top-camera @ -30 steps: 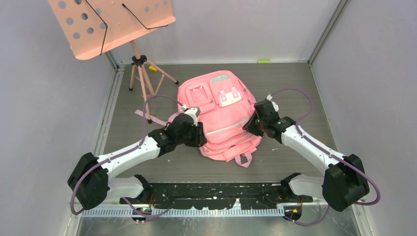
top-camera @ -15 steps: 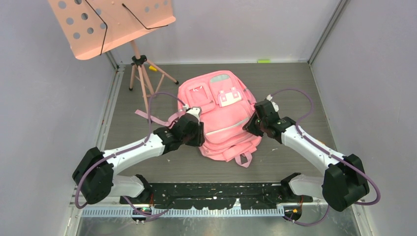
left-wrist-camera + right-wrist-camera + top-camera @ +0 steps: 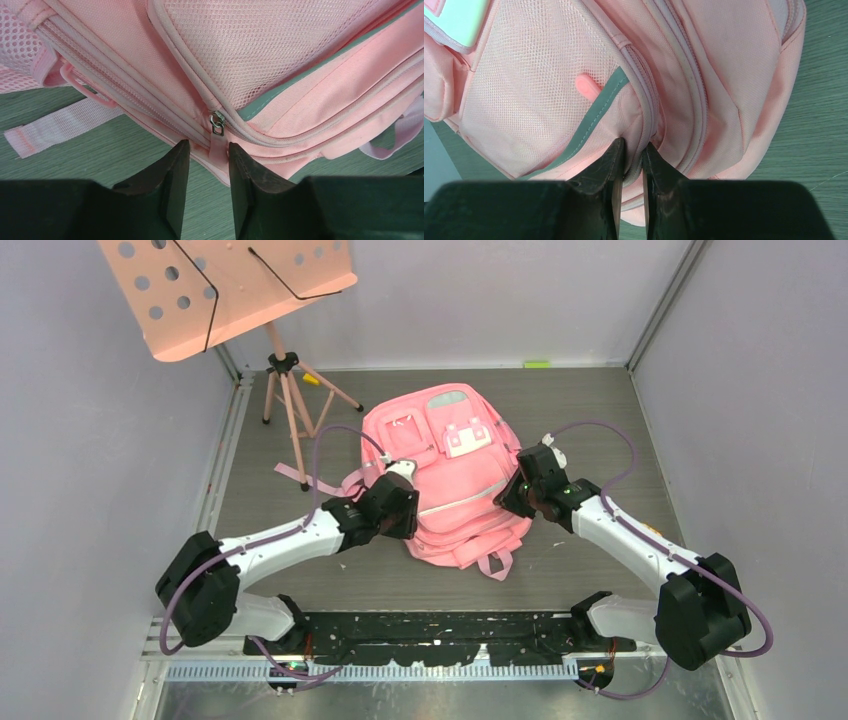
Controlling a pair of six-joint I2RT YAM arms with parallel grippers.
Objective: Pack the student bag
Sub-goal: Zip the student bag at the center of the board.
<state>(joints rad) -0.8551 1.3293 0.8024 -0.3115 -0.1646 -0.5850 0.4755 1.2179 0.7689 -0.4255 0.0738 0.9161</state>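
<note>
The student bag [image 3: 450, 465], a big pink backpack, lies flat in the middle of the table. My left gripper [image 3: 400, 508] sits at its left edge. In the left wrist view the left gripper [image 3: 208, 144] stands open around a pink zip pull tab [image 3: 218, 152], which hangs from a metal slider [image 3: 217, 123]; the tab touches the right finger only. My right gripper [image 3: 514, 496] is at the bag's right side. In the right wrist view the right gripper [image 3: 633, 142] is shut on a pinched fold of the student bag [image 3: 549, 100] at a zip seam, beside the grey strip [image 3: 599, 115].
A salmon-pink perforated music stand [image 3: 240, 285] on a tripod [image 3: 290, 390] stands at the back left. A loose pink strap [image 3: 305, 478] trails left of the bag. A small green item [image 3: 536, 364] lies at the back wall. Pale lilac walls close in on three sides.
The left gripper has turned a little but hardly moved at the bag's left edge. The right arm and the bag have stayed put.
</note>
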